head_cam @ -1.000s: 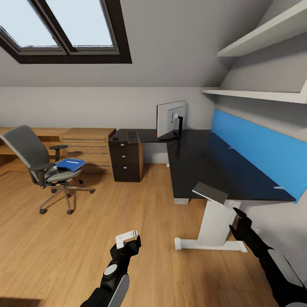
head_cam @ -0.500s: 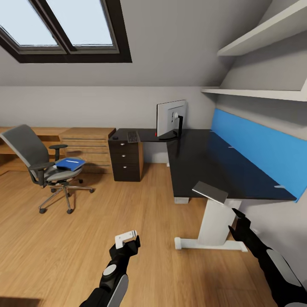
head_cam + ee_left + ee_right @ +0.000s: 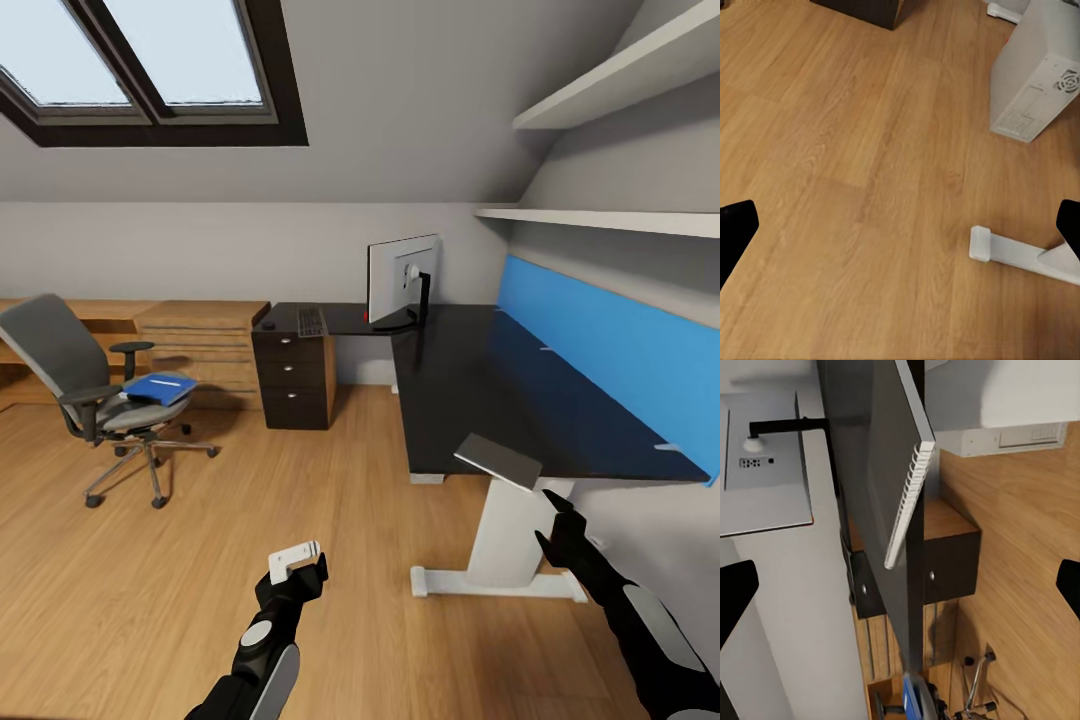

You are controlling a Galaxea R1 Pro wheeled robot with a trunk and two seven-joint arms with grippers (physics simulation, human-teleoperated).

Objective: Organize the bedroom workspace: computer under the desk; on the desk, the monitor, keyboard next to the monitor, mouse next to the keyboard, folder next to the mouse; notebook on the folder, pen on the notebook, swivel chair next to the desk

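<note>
The robot stands on the wood floor, well away from the work. The desk (image 3: 470, 390) is black with a blue back panel. The monitor (image 3: 402, 275) stands on the far corner of it, and the keyboard (image 3: 312, 321) lies just beside it over the drawers. A tiny dark bump near the keyboard may be the mouse, but it is too small to tell. A grey flat thing with a ringed edge, likely the notebook (image 3: 498, 461), lies on the near edge of the desk and sticks out a bit.

The swivel chair (image 3: 95, 400) is far off by the wooden counter (image 3: 200, 330). The blue folder (image 3: 160, 388) lies flat on its seat, with a thin pale pen (image 3: 166, 381) on top. The computer (image 3: 1039, 71) stands on the floor near the desk's white foot.

The left gripper (image 3: 297, 565) hangs low over the floor, spread wide and holding nothing. The right gripper (image 3: 560, 520) is near the notebook, also spread and holding nothing.

The folder looks thin, light and a bit bendy. I think a pinch on 1 long edge hanging past the seat would work best. The pen is loose and could roll off if the folder tips. The chair has wheels, so a push may send it rolling.
</note>
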